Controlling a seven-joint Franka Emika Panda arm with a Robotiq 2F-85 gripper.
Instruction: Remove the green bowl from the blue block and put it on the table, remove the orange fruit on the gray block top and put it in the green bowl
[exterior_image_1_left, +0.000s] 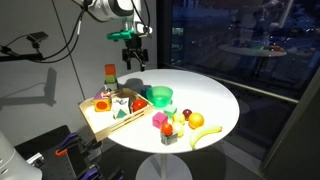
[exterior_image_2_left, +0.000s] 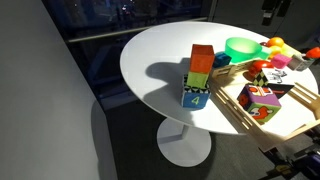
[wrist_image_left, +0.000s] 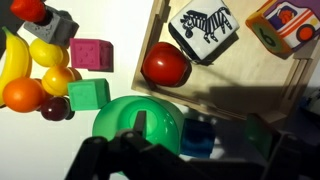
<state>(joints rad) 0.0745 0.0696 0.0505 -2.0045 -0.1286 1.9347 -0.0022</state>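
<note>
The green bowl (wrist_image_left: 128, 122) sits upright by the wooden tray's corner, against a blue block (wrist_image_left: 200, 138); I cannot tell if it rests on the block. It shows in both exterior views (exterior_image_1_left: 160, 96) (exterior_image_2_left: 243, 47). The orange fruit (wrist_image_left: 22, 95) lies in a cluster of toy fruit to the left of the bowl, apart from the gray block (wrist_image_left: 62, 25); it also shows in an exterior view (exterior_image_2_left: 275, 43). My gripper (exterior_image_1_left: 131, 63) hangs open and empty high above the white table (exterior_image_1_left: 215, 100). In the wrist view its fingers (wrist_image_left: 200, 130) straddle the bowl's edge and the blue block.
A wooden tray (exterior_image_1_left: 100, 122) holds a red fruit (wrist_image_left: 165, 65), a zebra block (wrist_image_left: 205, 30) and one other block. A banana (wrist_image_left: 12, 60), a pink block (wrist_image_left: 90, 55) and a green block (wrist_image_left: 88, 93) lie near the orange fruit. A block stack (exterior_image_2_left: 200, 75) stands at the tray's end.
</note>
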